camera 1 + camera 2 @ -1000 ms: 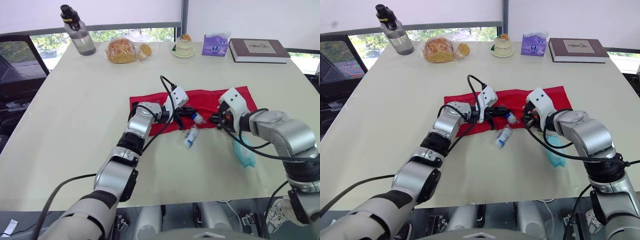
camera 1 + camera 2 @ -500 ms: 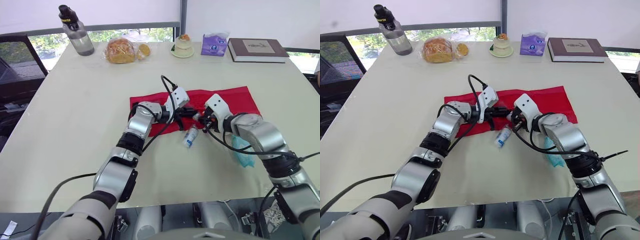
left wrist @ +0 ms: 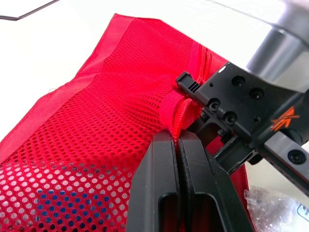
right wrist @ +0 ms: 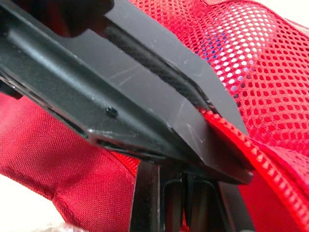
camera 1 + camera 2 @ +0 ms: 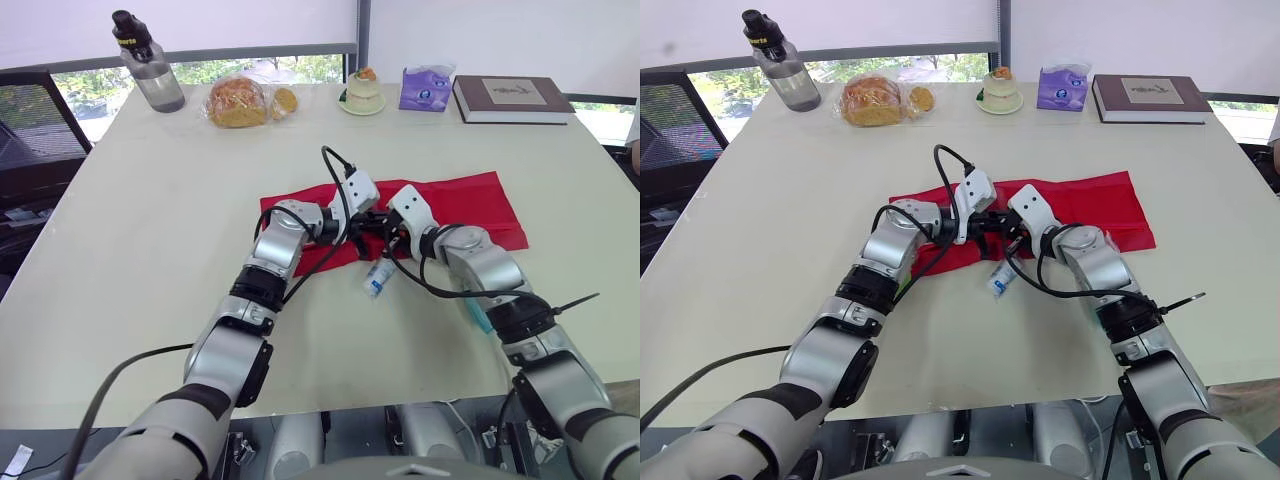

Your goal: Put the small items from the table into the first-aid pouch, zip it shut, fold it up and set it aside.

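By my read the job is in its early part. The red fabric first-aid pouch with a mesh pocket (image 5: 470, 205) lies unfolded and flat at the middle of the pale table (image 5: 150, 250), not zipped and not folded. Through the mesh I can make out something blue (image 3: 43, 205), so I judge that at least one item is already inside, though I cannot tell what it is. Just in front of the pouch's near edge a small clear plastic bottle with a blue label (image 5: 378, 277) lies on its side on the bare table. Further right a flat teal packet (image 5: 477, 315) is partly hidden by my right arm. Both need packing, and then come the zip, the fold and setting it aside.

My left gripper (image 3: 177, 137) is pressed together on a fold of the pocket's red rim, lifting that edge slightly. My right gripper (image 5: 395, 238) sits right against it at the same spot on the pouch, near the zip line. It is closed, but whether on anything I cannot tell, because the left one blocks its wrist view.
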